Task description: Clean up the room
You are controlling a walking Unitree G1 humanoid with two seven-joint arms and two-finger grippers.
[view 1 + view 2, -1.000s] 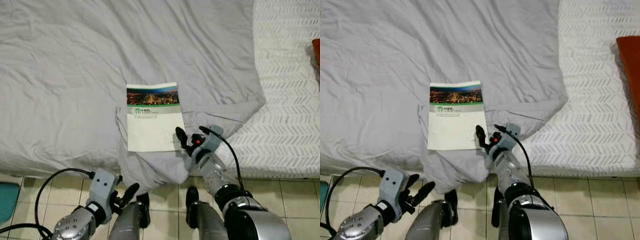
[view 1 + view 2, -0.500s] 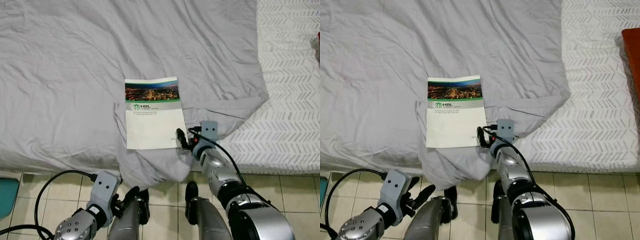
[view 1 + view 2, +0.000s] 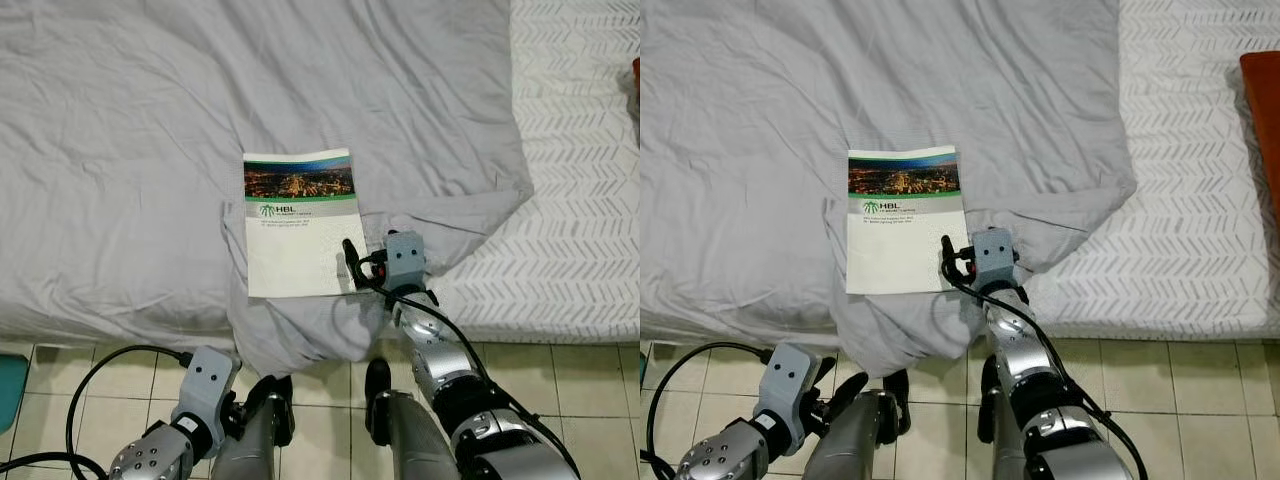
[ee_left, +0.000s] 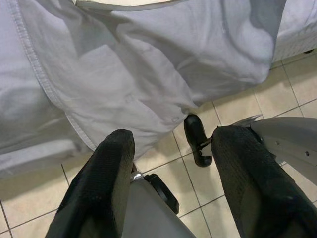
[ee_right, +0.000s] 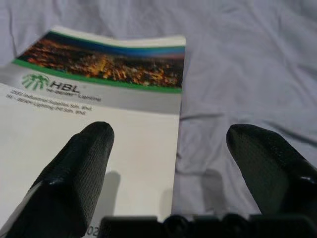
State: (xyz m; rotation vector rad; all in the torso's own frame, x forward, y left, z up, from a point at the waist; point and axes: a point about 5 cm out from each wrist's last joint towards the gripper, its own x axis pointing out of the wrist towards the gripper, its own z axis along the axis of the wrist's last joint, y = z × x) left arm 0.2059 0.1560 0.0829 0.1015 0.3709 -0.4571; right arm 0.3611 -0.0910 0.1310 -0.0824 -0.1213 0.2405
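One booklet (image 3: pixel 299 224), white with a city photograph and a green band across its top, was seen lying flat on the grey duvet (image 3: pixel 150 120) of the bed, near the edge closest to the robot, where a fold of the duvet hung down toward the tiled floor (image 3: pixel 90 370). The right tool (image 5: pixel 171 163) was held just over the booklet's lower right corner, its two black fingers (image 5: pixel 79 168) spread wide apart, one above the white cover and the other above bare duvet, with nothing gripped between them. The step in hand was judged to be the approach to picking the booklet up. The next move was judged to call for lowering the tool so that the booklet's edge is straddled and then pinched without a fold of cloth being caught. The left tool (image 4: pixel 168 163) hung idle by the robot's leg, its fingers parted and empty. A white patterned mattress cover (image 3: pixel 580 180) lay exposed beside the duvet.
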